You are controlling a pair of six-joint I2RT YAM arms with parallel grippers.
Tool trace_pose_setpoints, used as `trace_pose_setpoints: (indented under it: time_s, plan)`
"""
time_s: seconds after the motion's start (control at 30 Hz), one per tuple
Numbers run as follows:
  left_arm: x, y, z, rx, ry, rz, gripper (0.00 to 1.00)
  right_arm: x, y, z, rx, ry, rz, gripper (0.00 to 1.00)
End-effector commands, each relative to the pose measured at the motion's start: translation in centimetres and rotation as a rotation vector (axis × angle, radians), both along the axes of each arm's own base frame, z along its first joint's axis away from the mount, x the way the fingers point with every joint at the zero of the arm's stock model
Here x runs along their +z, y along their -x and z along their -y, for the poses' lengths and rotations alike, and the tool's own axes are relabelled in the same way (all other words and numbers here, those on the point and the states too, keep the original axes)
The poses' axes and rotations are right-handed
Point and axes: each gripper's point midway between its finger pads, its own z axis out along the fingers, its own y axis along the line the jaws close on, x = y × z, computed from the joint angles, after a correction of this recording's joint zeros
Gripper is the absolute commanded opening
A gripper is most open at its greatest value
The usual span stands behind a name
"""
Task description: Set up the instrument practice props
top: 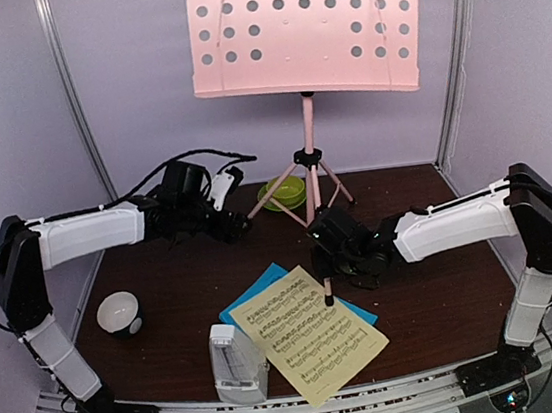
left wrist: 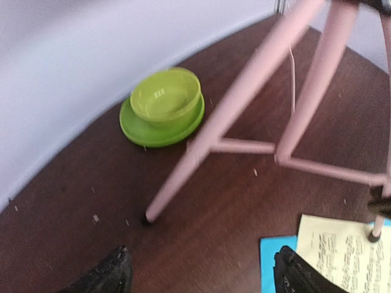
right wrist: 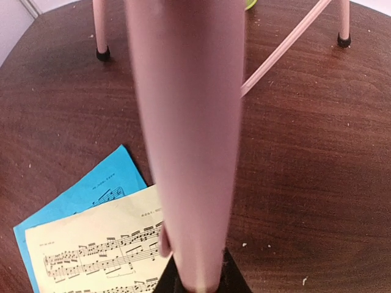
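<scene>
Pink perforated metal tripod music stand (top: 304, 27): front leg (top: 326, 283) pinched by right gripper (top: 324, 253), likely for repositioning; left gripper (left wrist: 201, 278) alongside, wide open, empty

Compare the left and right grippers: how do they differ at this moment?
The left gripper is open and empty; the right gripper is shut on the pink music stand's front leg. The left hangs over bare table near the green bowl; the right sits over the yellow sheet. Both point toward the stand's tripod.
</scene>
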Motion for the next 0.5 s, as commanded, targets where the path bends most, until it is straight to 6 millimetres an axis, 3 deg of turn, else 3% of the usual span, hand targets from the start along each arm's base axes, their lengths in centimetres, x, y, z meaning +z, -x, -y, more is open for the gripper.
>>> trace_pose_setpoints:
  time_s: [0.0, 0.23, 0.47]
  plan:
    - [3.4, -4.6, 1.5, -0.104, 0.036, 0.111, 0.81, -1.7, 2.4, 1.1, 0.092, 0.137, -0.083, 0.0]
    - [1.0, -4.0, 2.1, -0.155, 0.065, 0.072, 0.79, -0.6, 2.1, 0.7, 0.099, 0.124, -0.062, 0.0]
    - [-2.7, 0.4, 0.9, -0.187, 0.073, -0.036, 0.77, 1.6, 1.5, -0.1, 0.123, 0.12, -0.031, 0.0]
